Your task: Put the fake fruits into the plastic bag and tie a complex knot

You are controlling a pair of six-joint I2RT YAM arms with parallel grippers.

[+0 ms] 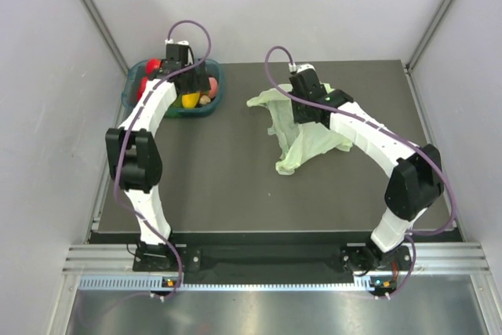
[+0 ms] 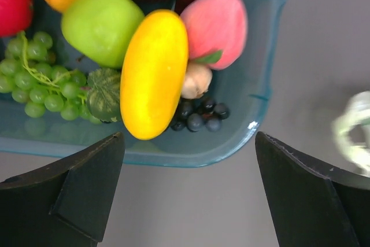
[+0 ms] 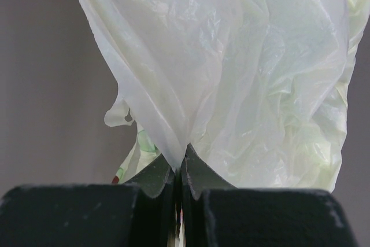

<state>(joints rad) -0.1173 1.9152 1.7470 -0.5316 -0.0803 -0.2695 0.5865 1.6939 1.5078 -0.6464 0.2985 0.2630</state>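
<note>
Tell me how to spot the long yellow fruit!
Look at the far left corner of the dark table, where the teal basket sits. Inside it, between the green apple and the pink peach, lies the yellow fruit. It is the only long, smooth, oval one, bright yellow.

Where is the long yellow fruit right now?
In the left wrist view, the yellow fruit lies in the teal basket, between the green apple and the pink peach, just ahead of the open left gripper.

Open table [image 1: 227, 170] between basket [image 1: 218, 92] and bag [image 1: 307, 147], fruits [image 2: 153, 73] crowd basket
</note>
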